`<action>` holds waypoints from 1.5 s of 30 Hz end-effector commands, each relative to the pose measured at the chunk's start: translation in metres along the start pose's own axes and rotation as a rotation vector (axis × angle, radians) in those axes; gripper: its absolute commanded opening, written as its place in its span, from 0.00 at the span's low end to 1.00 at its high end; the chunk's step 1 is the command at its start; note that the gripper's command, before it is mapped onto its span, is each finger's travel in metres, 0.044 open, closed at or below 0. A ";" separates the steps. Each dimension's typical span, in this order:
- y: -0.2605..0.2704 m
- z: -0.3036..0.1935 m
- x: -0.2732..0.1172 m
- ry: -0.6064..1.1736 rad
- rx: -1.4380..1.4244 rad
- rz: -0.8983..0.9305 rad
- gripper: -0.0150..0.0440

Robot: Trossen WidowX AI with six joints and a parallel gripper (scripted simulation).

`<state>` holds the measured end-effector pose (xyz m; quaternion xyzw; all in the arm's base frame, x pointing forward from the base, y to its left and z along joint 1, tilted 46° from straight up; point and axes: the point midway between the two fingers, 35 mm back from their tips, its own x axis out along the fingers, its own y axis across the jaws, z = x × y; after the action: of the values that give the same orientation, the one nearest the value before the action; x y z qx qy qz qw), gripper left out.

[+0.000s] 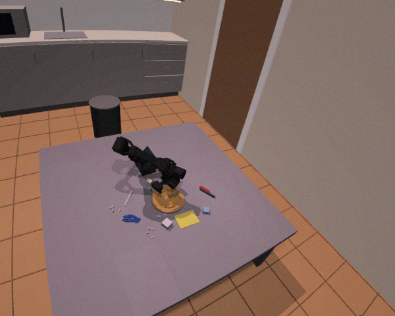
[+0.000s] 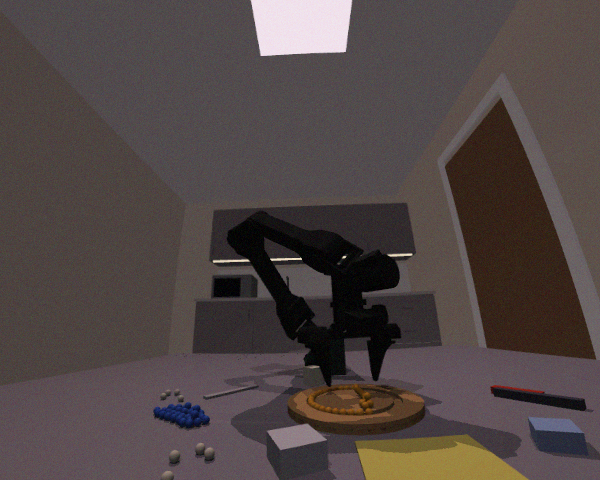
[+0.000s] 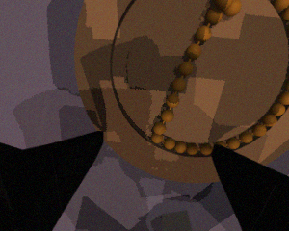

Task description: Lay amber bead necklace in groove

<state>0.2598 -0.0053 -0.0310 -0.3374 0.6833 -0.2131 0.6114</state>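
Note:
The round wooden bead board (image 1: 181, 204) (image 2: 414, 408) (image 3: 97, 26) lies flat on the table. The amber bead necklace (image 2: 336, 411) (image 3: 194, 51) lies on it. Part of the necklace follows the groove in an arc; another run cuts across the inner disc, with bunched beads at its far end in the wrist view. The groove at the left in the wrist view is bare. My gripper (image 1: 168, 189) (image 2: 352, 382) (image 3: 157, 143) is open and empty, its fingertips wide apart just above the board's arm-side edge. The right finger hides a little of the bead arc in the wrist view.
Around the board lie a blue bead necklace (image 1: 131, 218) (image 2: 184, 414), a white block (image 1: 166, 223) (image 2: 296, 449), a yellow sheet (image 1: 186, 220), a blue block (image 1: 206, 210), a red and black tool (image 2: 538, 397), a grey stick (image 1: 128, 198), a pale block (image 2: 312, 374) and several loose white beads.

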 end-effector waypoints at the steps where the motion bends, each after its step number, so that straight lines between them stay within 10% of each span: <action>1: 0.000 0.000 -0.002 0.000 0.006 0.003 1.00; 17: 0.000 0.000 -0.002 0.000 0.006 0.003 1.00; 29: 0.000 0.012 -0.033 0.000 0.244 0.004 0.47; 45: 0.000 0.014 -0.019 -0.005 0.249 0.008 0.46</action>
<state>0.2742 0.0135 -0.0170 -0.2533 0.6506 -0.2939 0.6528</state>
